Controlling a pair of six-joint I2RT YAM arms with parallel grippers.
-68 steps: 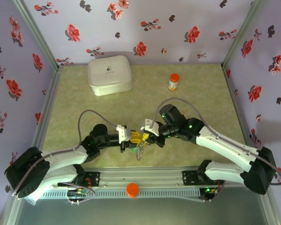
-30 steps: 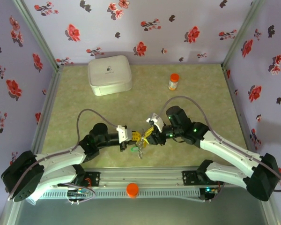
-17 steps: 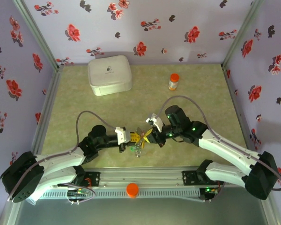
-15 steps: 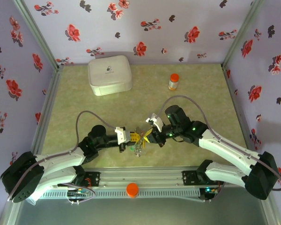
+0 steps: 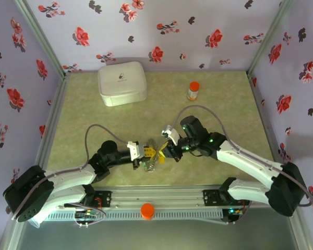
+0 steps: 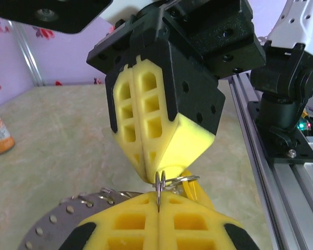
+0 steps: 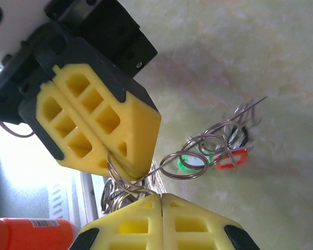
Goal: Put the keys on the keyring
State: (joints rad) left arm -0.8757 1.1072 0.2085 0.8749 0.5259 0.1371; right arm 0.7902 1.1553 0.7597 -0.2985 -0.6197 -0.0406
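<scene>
Above the table's near middle my two grippers meet tip to tip. My left gripper is shut on a thin wire ring of the keys. My right gripper is shut, its fingertips against the same wire rings; I cannot tell whether it pinches one. Linked wire rings hang beyond it with a green key head and a red key head. A grey band with holes, the keyring, lies under my left fingers. The bundle of keys dangles between the grippers.
A white lidded box stands at the back left and an orange-capped bottle at the back right. The metal rail with an orange bottle by it runs along the near edge. Flowered walls enclose the green mat.
My right gripper has closed its jaws and sits tight against the left one. Both grippers and the hanging bundle have barely shifted.
</scene>
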